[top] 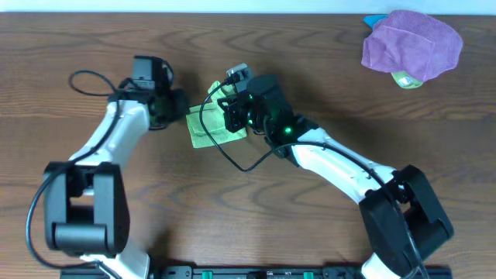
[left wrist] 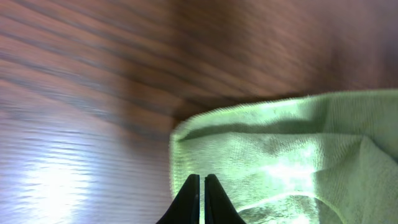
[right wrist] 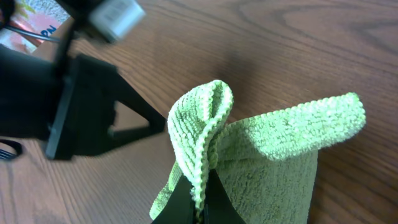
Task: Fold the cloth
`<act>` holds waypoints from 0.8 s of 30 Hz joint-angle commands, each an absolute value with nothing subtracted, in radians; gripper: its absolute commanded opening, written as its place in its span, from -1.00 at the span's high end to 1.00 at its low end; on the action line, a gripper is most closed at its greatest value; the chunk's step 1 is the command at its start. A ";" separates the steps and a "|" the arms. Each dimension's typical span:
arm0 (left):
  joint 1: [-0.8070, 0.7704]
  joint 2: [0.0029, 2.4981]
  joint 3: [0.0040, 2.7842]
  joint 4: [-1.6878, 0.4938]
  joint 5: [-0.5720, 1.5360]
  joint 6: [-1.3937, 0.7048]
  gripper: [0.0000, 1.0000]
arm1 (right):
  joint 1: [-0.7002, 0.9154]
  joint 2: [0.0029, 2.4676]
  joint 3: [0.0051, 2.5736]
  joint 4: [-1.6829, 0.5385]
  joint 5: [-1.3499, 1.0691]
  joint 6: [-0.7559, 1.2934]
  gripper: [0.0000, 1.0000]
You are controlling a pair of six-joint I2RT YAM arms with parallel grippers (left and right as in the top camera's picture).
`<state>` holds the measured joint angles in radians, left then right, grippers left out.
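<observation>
A dark wood-grain table [top: 325, 70] bears a small lime-green terry cloth [top: 203, 132], half hidden overhead. The right gripper [right wrist: 198, 194] pinches its raised fold. The left gripper [left wrist: 202, 185] is pressed together, its hold unclear.

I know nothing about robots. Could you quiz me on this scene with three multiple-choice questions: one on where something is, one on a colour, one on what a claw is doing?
1. The purple cloth lies:
A) between the claws
B) at the overhead view's top right
C) under the left arm

2. The washcloth in the middle is:
A) red
B) white
C) lime green

3. The right claw is:
A) shut, pinching a fold of the washcloth
B) wide open
C) out of view

Answers:
1 B, it sits in that corner.
2 C, it looks green in every view.
3 A, the fold sticks up out of its grip.
</observation>
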<state>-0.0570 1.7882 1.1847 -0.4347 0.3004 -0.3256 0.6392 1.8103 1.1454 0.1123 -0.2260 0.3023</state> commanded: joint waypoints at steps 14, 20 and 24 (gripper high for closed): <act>0.061 1.713 1.210 -0.519 0.243 -0.280 0.88 | 0.708 1.913 1.243 0.101 -0.210 0.289 0.98; 0.077 1.691 1.210 -0.515 0.225 -0.267 0.88 | 0.716 1.964 1.268 0.089 -0.213 0.290 0.97; 0.094 1.683 1.210 -0.514 0.226 -0.266 0.88 | 0.730 1.983 1.270 0.086 -0.213 0.290 0.97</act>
